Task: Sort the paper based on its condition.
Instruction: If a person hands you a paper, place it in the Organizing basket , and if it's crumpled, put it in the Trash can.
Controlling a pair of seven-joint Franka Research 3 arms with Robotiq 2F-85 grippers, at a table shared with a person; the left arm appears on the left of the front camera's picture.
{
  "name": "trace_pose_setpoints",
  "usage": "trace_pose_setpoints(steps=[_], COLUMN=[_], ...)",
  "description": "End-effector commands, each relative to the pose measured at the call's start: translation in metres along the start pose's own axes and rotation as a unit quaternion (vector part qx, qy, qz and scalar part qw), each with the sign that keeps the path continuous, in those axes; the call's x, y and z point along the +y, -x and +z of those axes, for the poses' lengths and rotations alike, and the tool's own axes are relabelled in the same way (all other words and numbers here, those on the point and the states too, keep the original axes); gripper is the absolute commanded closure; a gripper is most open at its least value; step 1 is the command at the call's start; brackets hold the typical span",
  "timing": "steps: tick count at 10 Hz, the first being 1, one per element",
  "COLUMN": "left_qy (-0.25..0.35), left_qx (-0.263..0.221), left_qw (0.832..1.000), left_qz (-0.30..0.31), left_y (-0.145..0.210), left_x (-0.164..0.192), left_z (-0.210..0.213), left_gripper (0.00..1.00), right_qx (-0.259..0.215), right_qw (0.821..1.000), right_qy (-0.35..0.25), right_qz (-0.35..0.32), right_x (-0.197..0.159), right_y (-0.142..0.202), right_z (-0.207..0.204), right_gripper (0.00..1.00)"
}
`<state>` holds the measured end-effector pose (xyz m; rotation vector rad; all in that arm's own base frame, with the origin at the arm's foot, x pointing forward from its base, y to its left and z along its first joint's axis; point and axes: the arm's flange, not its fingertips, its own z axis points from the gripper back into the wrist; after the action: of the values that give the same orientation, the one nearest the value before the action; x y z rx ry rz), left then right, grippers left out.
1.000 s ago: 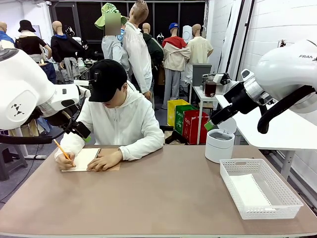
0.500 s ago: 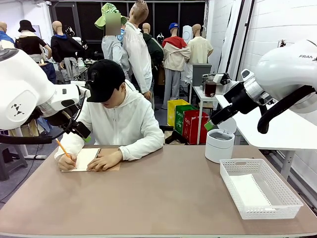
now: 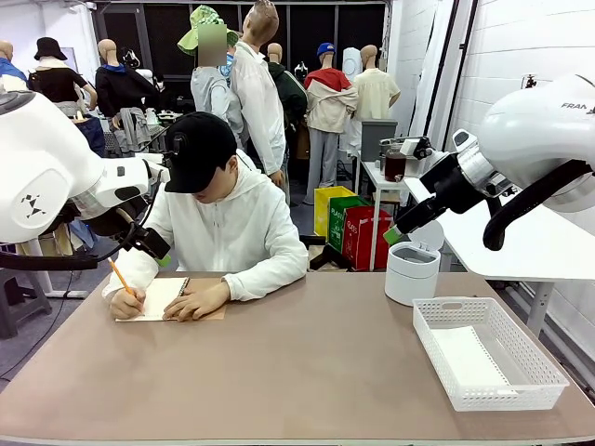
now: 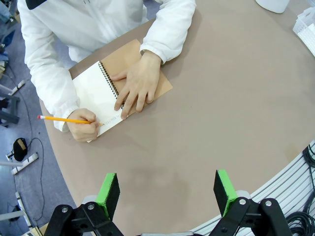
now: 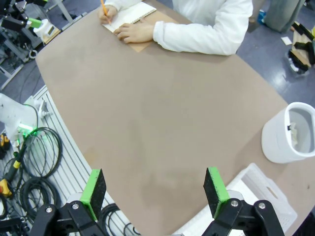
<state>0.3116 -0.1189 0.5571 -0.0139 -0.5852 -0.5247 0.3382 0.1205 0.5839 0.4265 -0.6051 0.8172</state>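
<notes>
The left hand [image 4: 166, 192] is hanging high over the worktop [image 3: 307, 372] with its jaws standing wide apart and nothing between them. The right hand [image 5: 154, 190] is hovering likewise, fully open and empty, above the worktop's right side.

In the front view a person [image 3: 223, 223] in a white hoodie and black cap is sitting at 10 o'clock on the worktop. The person is writing with an orange pencil [image 3: 119, 277] on the open page of a spiral notebook [image 3: 158, 297] and pressing it flat with the other palm [image 3: 197, 301].

A round white bin [image 3: 411, 272] is standing at 2 o'clock. A white mesh basket [image 3: 548, 372] is sitting at 4 o'clock. The paper [image 3: 468, 358] appears to be lying flat on the basket's floor as one white sheet, well apart from both hands.
</notes>
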Motion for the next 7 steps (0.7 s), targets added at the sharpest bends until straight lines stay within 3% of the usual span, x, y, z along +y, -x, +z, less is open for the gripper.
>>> trace_pose_setpoints(steps=[1,7], left_qy=[0.003,0.003], left_qx=[-0.003,-0.003], left_qw=[1.0,1.0], left_qz=[0.002,0.002], left_y=[0.0,0.0], left_x=[0.0009,0.0009], left_z=[0.0,0.0], left_gripper=[0.0,0.0], right_qx=[-0.003,-0.003], right_qw=[1.0,1.0], right_qy=[0.007,0.007], right_qz=[-0.007,-0.007], right_x=[0.0023,0.0023], right_y=[-0.0018,-0.0018], right_z=[-0.0013,-0.0013], right_gripper=[0.0,0.0])
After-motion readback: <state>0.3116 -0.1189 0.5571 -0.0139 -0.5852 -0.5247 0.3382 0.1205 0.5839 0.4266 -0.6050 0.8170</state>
